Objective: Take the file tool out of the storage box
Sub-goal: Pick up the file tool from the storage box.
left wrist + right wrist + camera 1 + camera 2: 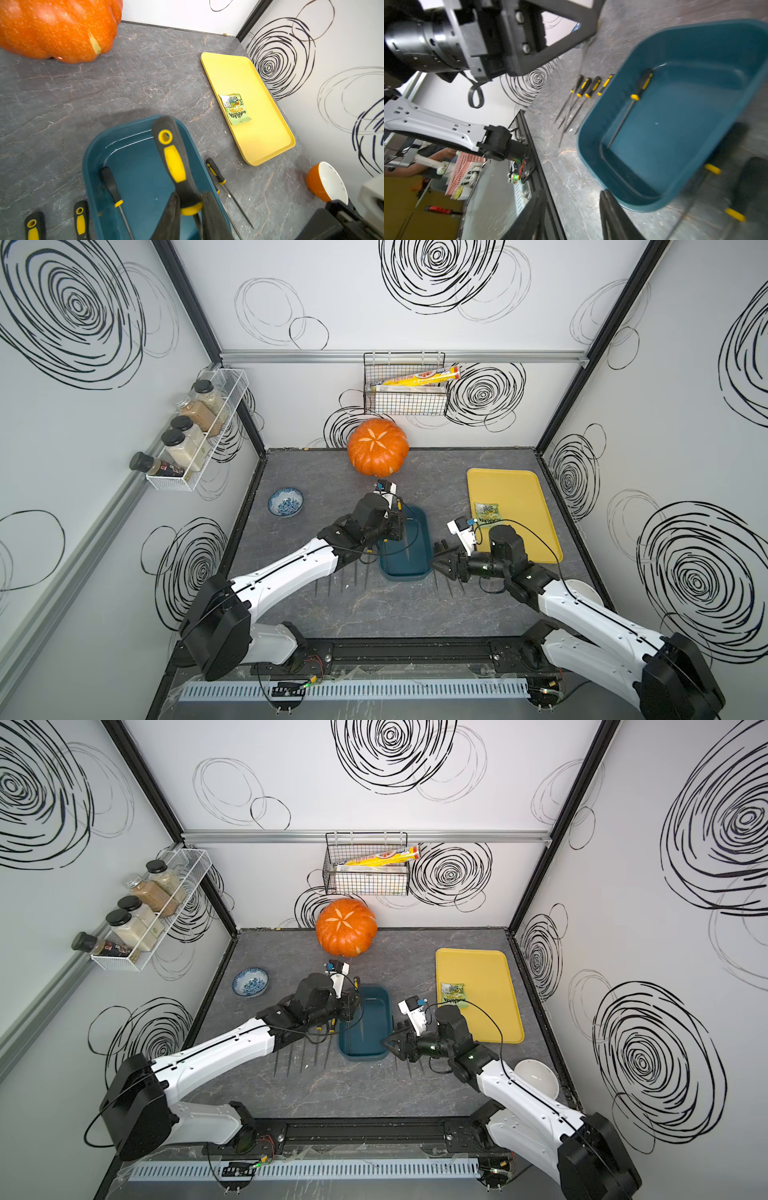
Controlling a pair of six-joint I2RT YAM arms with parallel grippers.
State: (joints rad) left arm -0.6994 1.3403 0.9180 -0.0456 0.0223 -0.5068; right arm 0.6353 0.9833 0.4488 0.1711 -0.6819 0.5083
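left tool [190, 207], nearest the lens, is clamped on the black-and-yellow handle of a file [174, 162] and holds it tilted above the storage box [91, 176], which sits mid-worktop [145, 72] between the arms. the file's tip is hidden, so i cannot tell whether it clears the rim. a second file [113, 187] lies flat inside the box. other files [586, 87] lie in a row just outside it. the right tool [435, 556] hovers near the box's corner, jaws apart and empty. the lift looks under way, with carrying out and setting down left to do.
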